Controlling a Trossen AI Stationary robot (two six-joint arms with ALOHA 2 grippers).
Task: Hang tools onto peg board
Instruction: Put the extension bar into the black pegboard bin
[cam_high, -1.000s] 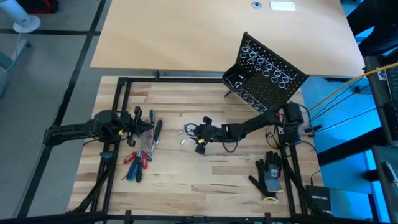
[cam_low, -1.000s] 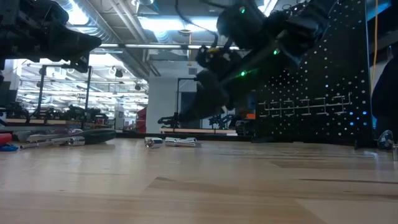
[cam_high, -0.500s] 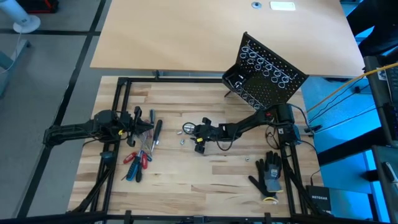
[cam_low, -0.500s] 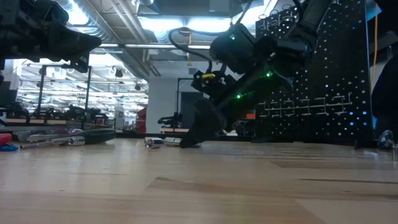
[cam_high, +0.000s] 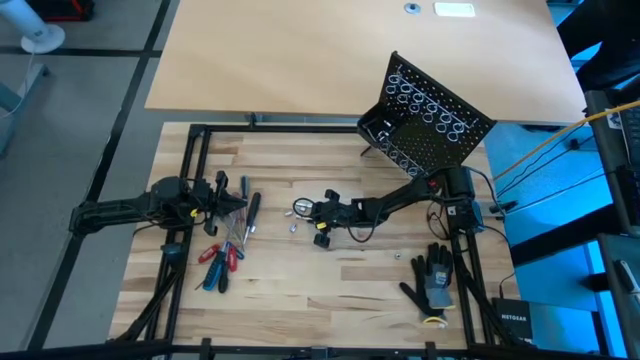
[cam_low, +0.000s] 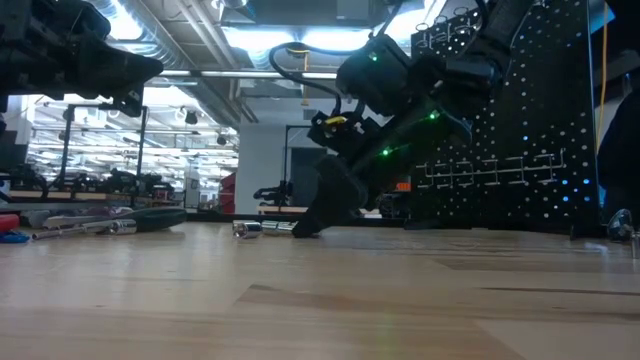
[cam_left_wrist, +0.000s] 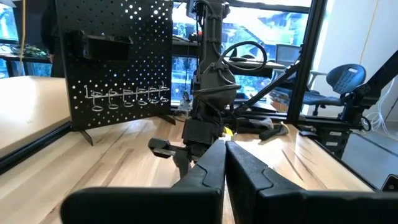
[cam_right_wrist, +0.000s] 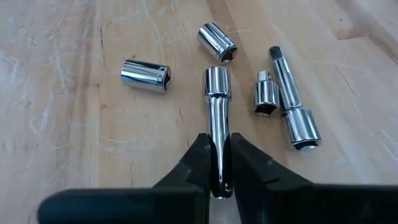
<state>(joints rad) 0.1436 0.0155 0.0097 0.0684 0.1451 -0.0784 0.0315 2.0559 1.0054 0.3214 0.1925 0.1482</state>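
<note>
my right gripper (cam_right_wrist: 217, 163) pinches a silver extension bar (cam_right_wrist: 217, 118); nothing hangs on the peg board (cam_high: 428, 120) yet, every tool left.

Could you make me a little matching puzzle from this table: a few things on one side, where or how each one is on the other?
Things:
1. right gripper
2. left gripper
3. work glove
4. peg board

States:
A. lying flat near the table's right edge
B. shut on a silver extension bar
C. standing at the table's far edge
D. shut and empty

Pairs: 1-B, 2-D, 3-A, 4-C
</note>
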